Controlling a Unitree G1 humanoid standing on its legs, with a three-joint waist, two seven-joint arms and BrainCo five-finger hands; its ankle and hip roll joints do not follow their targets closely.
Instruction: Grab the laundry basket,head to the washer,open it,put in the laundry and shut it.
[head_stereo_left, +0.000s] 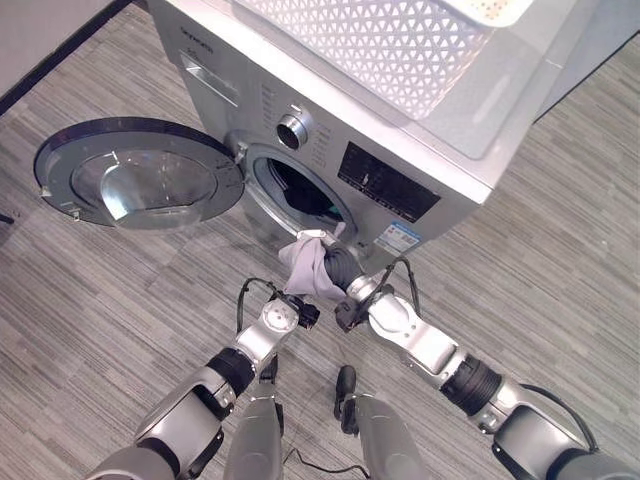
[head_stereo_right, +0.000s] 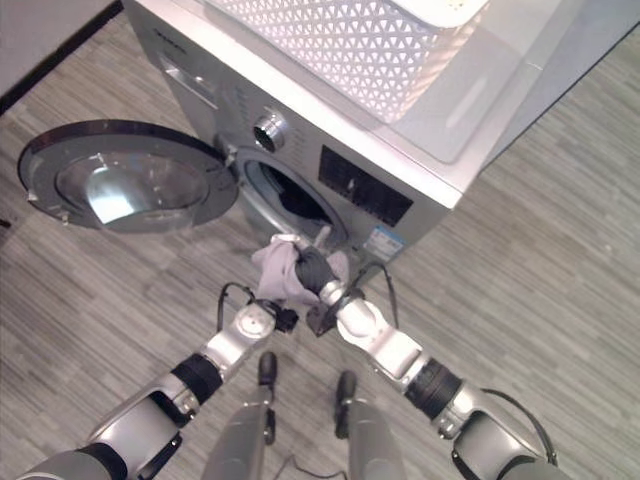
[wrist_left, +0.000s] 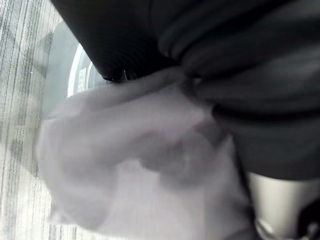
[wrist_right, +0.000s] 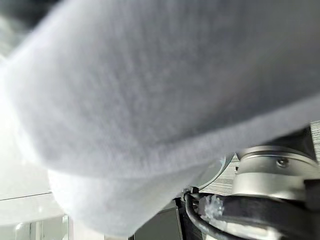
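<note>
1. The washer (head_stereo_left: 420, 130) is seen with its door (head_stereo_left: 135, 175) swung wide open and the basket (head_stereo_left: 400, 45) set on top.
2. A pale cloth (head_stereo_left: 308, 262) is held at the drum's lower rim, between both hands.
3. The right hand (head_stereo_left: 338, 262) is buried in cloth; its grip cannot be told, nor the left hand's (head_stereo_left: 300, 312).
4. The cloth should be pushed deep, so that no hem is caught by the door.

Nothing here that can actually be read. On the washer (head_stereo_left: 470, 150) there's print, though. Take the dial (head_stereo_left: 294, 129) as the mark: a ring of small markings sits around it, too fine to make out. Up and left of the dial, a short pale wordmark (head_stereo_left: 194, 39) sits above the drawer front (head_stereo_left: 211, 78), unreadable from here. To the right of the dial, the dark display panel (head_stereo_left: 388, 183) shows faint rows of symbols, none legible. Further right and lower, a blue-and-white sticker (head_stereo_left: 400, 238), its lines only a blur.
</note>
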